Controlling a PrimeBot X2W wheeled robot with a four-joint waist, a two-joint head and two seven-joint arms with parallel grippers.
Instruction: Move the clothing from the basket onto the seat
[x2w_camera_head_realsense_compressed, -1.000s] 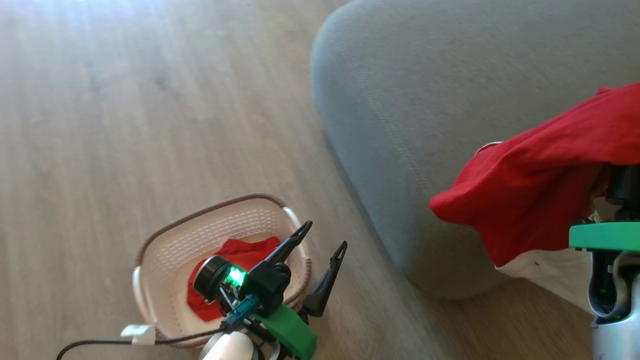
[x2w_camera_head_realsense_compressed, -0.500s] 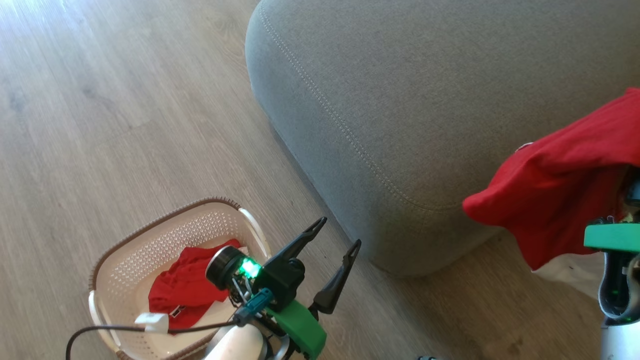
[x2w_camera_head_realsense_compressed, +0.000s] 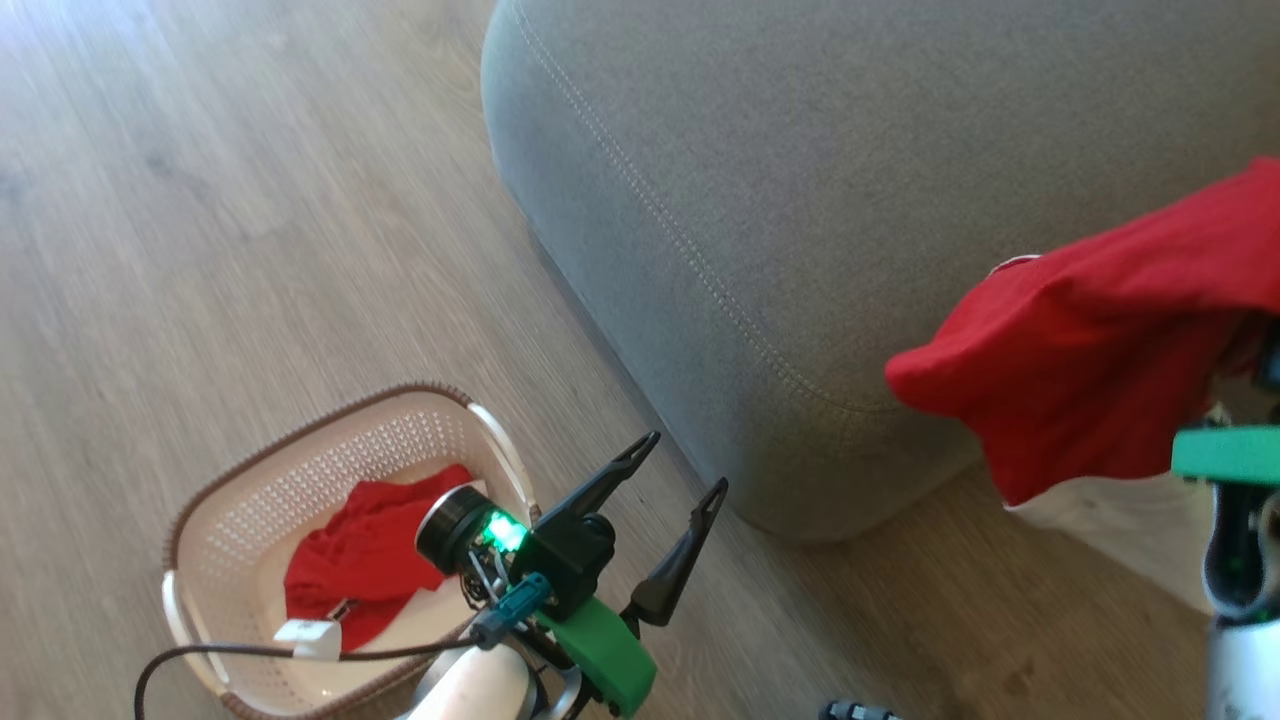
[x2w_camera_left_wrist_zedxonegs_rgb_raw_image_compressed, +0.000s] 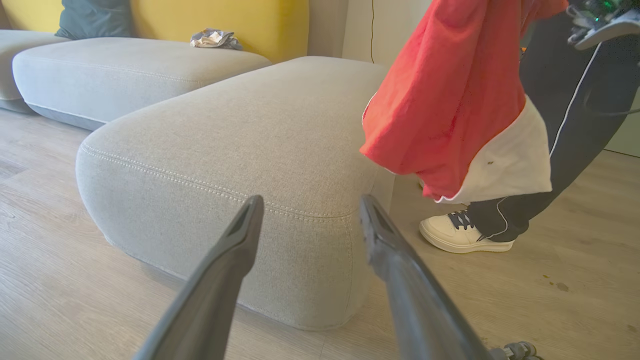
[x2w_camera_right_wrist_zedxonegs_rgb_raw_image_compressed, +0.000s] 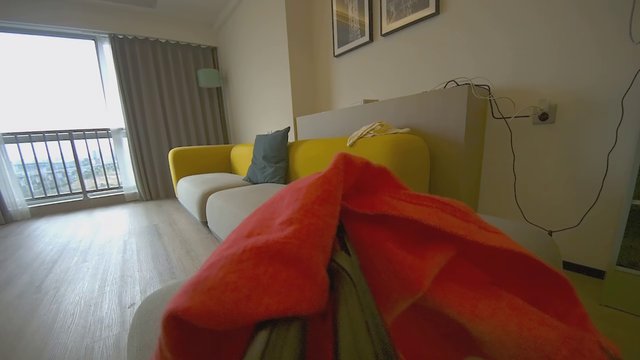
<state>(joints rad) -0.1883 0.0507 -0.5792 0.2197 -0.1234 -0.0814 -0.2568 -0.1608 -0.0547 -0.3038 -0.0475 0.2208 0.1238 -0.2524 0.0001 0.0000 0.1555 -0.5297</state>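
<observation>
Head view: clothing draped over R hand, clamped on it; L hand apart.

The head camera looks steeply down from above on the wooden floor. The basket is at the lower left of its frame, the seat across the upper right and the left gripper at bottom centre. The left wrist camera sits above the seat's height, facing almost level along its fingers at the seat's rounded corner, close up. Both views share that corner and the red garment hanging at the right. The right wrist camera sits higher, looking level across the room to a yellow sofa and a window, with the garment right against the lens. The sofa's back also shows at the left wrist view's upper left.
</observation>
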